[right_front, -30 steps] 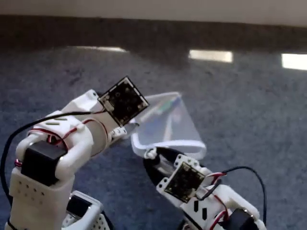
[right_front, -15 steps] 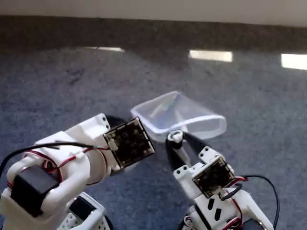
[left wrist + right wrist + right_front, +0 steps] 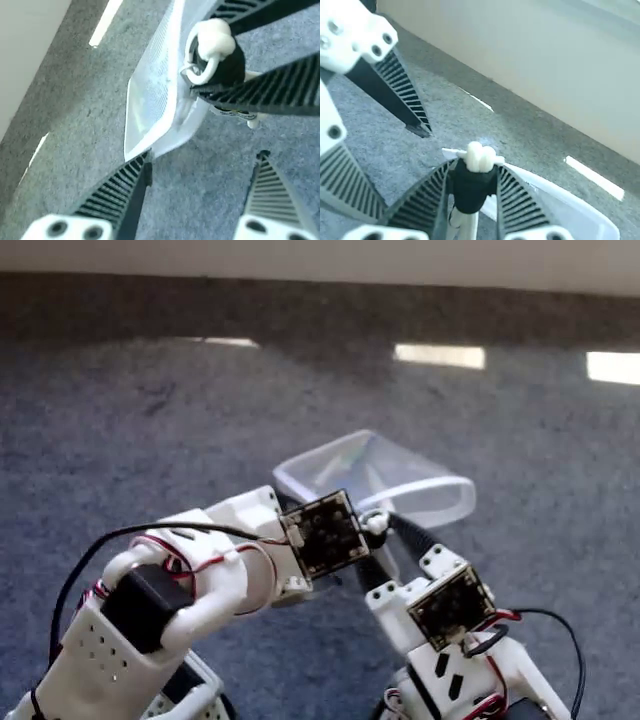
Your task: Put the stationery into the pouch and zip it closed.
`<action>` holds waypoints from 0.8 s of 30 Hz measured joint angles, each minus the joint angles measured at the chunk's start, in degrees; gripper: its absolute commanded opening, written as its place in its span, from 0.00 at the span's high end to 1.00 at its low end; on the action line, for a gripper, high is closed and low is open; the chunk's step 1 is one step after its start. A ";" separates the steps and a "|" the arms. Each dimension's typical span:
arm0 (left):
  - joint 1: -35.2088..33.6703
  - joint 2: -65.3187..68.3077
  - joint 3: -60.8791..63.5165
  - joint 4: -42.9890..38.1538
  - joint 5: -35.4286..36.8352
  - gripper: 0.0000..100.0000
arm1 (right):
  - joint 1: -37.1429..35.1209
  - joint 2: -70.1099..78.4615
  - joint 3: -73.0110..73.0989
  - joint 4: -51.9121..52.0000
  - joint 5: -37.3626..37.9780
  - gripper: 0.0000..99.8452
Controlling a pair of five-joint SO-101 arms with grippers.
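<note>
The translucent pouch [image 3: 385,480] lies on the grey carpet in the middle, with faint coloured stationery [image 3: 338,458] showing through it. My right gripper [image 3: 475,167] is shut on the zip pull, a black tab with a white knob [image 3: 479,154], at the pouch's near edge [image 3: 374,524]. My left gripper [image 3: 204,157] hangs open just short of the pouch's corner [image 3: 150,145] and holds nothing. Its fingers [image 3: 400,95] stand beside the right gripper. In the high view the left wrist camera [image 3: 325,535] covers the left gripper's fingers.
Grey carpet [image 3: 150,410] spreads on all sides of the pouch. A pale wall [image 3: 320,258] runs along the far edge. The two arms crowd together at the pouch's near side, with cables [image 3: 150,535] looping over them.
The left arm has swung from the pouch's left side down and across to the right gripper. The pouch has shifted right and away, and the right gripper has moved with the pull.
</note>
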 measured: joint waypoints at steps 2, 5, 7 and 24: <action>-0.18 0.00 2.46 -3.43 0.35 0.71 | 0.00 0.00 0.00 0.00 0.00 1.00; -0.18 0.00 5.98 -8.26 0.53 0.71 | 0.00 0.00 0.00 0.00 0.00 1.00; -0.09 0.00 7.65 -11.08 1.05 0.74 | 0.00 0.00 0.00 0.00 0.00 1.00; 0.09 0.00 17.05 -27.43 5.27 0.89 | 6.07 0.00 -0.26 -0.79 -2.29 1.00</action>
